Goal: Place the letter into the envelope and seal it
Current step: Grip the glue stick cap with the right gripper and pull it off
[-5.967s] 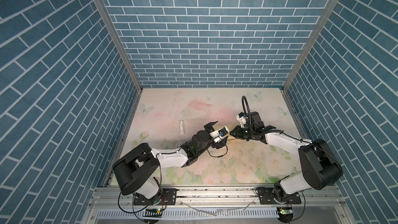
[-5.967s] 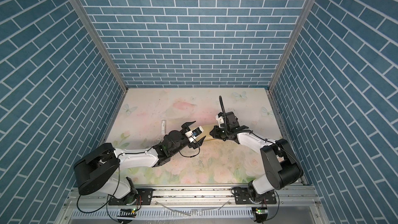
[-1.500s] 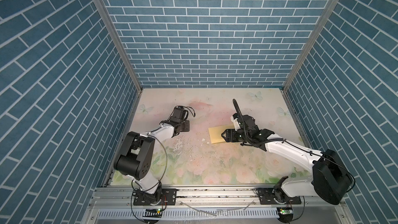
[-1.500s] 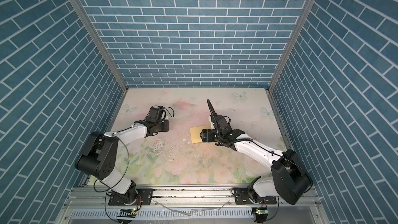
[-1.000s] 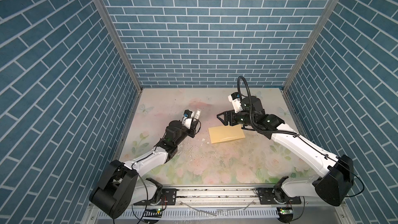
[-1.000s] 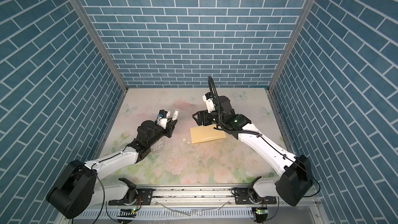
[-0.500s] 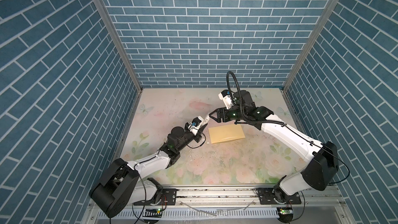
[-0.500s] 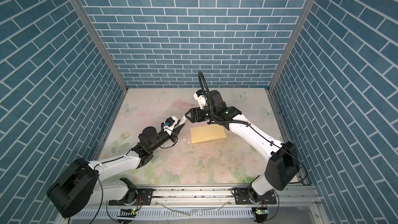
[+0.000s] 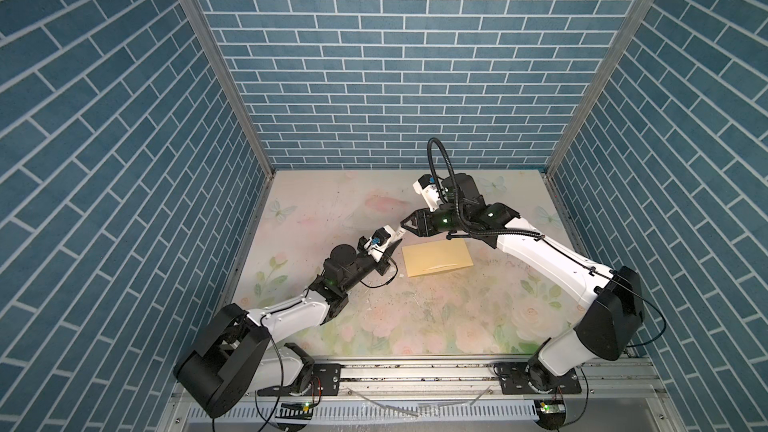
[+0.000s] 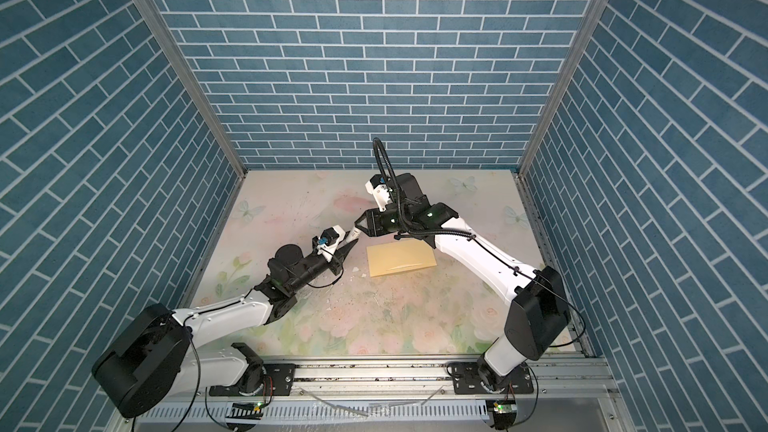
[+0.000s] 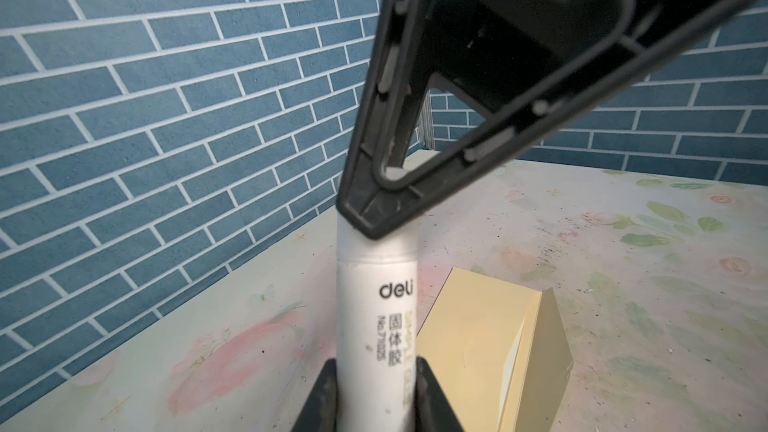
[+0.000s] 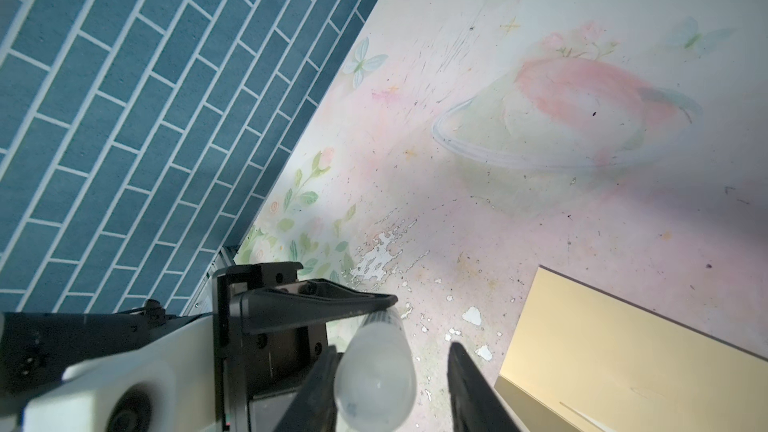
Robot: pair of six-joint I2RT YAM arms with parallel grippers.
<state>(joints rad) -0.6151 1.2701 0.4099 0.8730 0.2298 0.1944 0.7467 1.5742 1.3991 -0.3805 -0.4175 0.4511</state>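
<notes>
The pale-yellow envelope (image 9: 436,257) (image 10: 401,258) lies flat on the floral table, mid-right, with nothing touching it; it also shows in the wrist views (image 11: 490,342) (image 12: 623,347). The letter is not in view. My left gripper (image 9: 386,243) (image 11: 376,371) is shut on a white glue stick (image 11: 376,305) (image 9: 390,231), held up just left of the envelope. My right gripper (image 9: 403,234) (image 12: 392,351) straddles the stick's frosted cap (image 12: 376,380). One finger touches the cap; the other stands apart with a visible gap.
White flakes and peeled patches (image 12: 378,259) mark the table left of the envelope. Blue brick walls close in three sides, with metal corner posts (image 9: 220,76). Both arms meet above the table's middle.
The left arm swung the glue stick in toward the centre. The right gripper came across to the left and up to the stick's cap, and its jaws have narrowed around it.
</notes>
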